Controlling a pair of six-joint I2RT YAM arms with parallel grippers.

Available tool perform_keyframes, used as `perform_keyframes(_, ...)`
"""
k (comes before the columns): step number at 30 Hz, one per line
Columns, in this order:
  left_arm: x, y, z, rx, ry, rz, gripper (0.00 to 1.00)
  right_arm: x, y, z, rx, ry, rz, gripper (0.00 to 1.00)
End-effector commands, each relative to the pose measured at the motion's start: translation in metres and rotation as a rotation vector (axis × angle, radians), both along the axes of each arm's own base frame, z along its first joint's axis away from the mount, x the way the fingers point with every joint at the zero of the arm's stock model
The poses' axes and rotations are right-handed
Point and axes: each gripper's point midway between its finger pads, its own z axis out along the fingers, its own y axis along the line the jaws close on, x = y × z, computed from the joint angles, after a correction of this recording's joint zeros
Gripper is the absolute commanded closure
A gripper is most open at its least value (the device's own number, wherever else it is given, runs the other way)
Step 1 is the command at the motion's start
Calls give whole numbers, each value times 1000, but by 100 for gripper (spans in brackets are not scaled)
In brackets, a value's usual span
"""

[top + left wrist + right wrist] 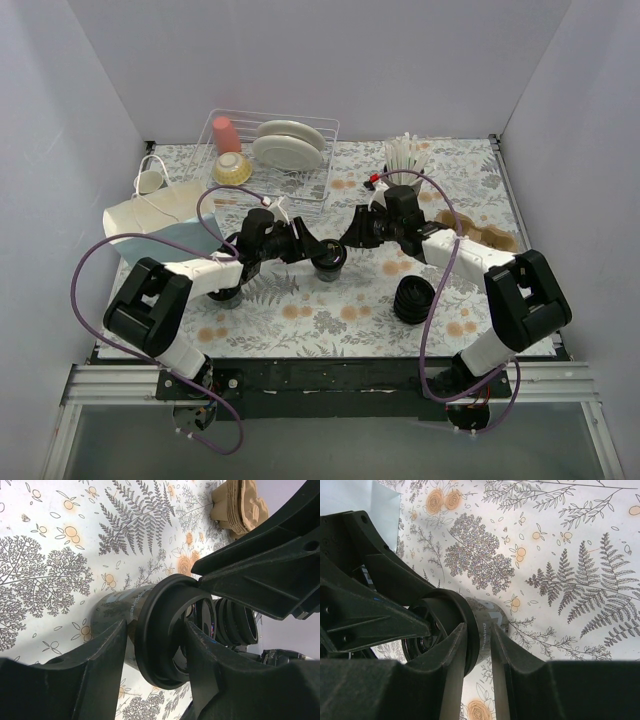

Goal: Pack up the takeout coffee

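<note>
The takeout coffee (330,264), a small black cup with a black lid, is at the middle of the floral table, between both grippers. In the left wrist view its lid (160,630) lies between my left gripper's (155,625) jaws, one finger on the lid's top and one under the rim. In the right wrist view my right gripper (477,627) has its jaws nearly together across the lid's rim, against the cup's body (485,617). In the top view the left gripper (316,252) and the right gripper (348,245) meet at the cup.
A black-lidded cup (227,293) stands under my left arm. A ribbed stack of black lids (413,300) is at the front right. Cardboard carriers (478,232) lie at the right and a white paper bag (150,215) at the left. A wire dish rack (270,150) is at the back.
</note>
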Motion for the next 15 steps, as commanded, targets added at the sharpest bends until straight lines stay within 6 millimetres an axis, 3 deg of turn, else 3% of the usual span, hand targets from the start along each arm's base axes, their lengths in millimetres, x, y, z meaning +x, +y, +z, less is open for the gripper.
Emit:
perform_keyframes(1, -67, 46, -110, 312, 322, -29, 54, -20, -1, -12, -33, 38, 49, 67)
perform_keyframes(15, -69, 46, -112, 318, 325, -36, 54, -18, -2, 15, -37, 18, 36, 69)
